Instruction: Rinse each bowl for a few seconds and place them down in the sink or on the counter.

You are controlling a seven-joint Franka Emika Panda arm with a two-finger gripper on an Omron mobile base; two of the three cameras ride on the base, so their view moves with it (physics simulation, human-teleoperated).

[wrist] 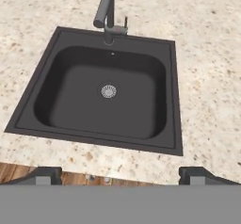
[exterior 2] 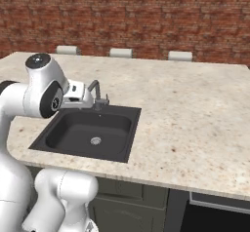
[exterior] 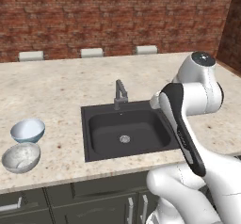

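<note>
- Your pincer (wrist: pixel 120 173) stands spread wide with nothing between the tips: in the hand view the two dark fingertips (wrist: pixel 44 175) sit far apart at the lower left and lower right corners, and the sink shows between them untouched.
- You have the hand poised above the sink (wrist: pixel 174 96), looking down at its basin with the silver drain (wrist: pixel 108 91) near the middle of the frame. That suits a survey before a reach, I judge, since neither bowl is near the hand.
- Look to the lower left of the left base view for the bowls: the pale blue bowl (exterior: pixel 28 130) and the speckled grey bowl (exterior: pixel 20 157) sit upright on the counter, just beside each other, the grey one nearer the front edge. Whether their rims touch you cannot tell from here.
- Both bowls lie well apart from the sink, so I judge that rinsing has not begun; your arm must swing left across the counter to fetch one.
- The faucet (exterior: pixel 120 95) stands at the back rim of the sink, its spout reaching over the basin. No water is visible, though a thin stream might not show at this sharpness.
- The counter (exterior 2: pixel 195 109) is beige speckled stone, broad and flat, over dark grey cabinets (exterior: pixel 94 195).
- Behind it runs a red brick wall (exterior 2: pixel 146 16), with three pale chair backs (exterior: pixel 92 52) showing just past the far edge.
</note>
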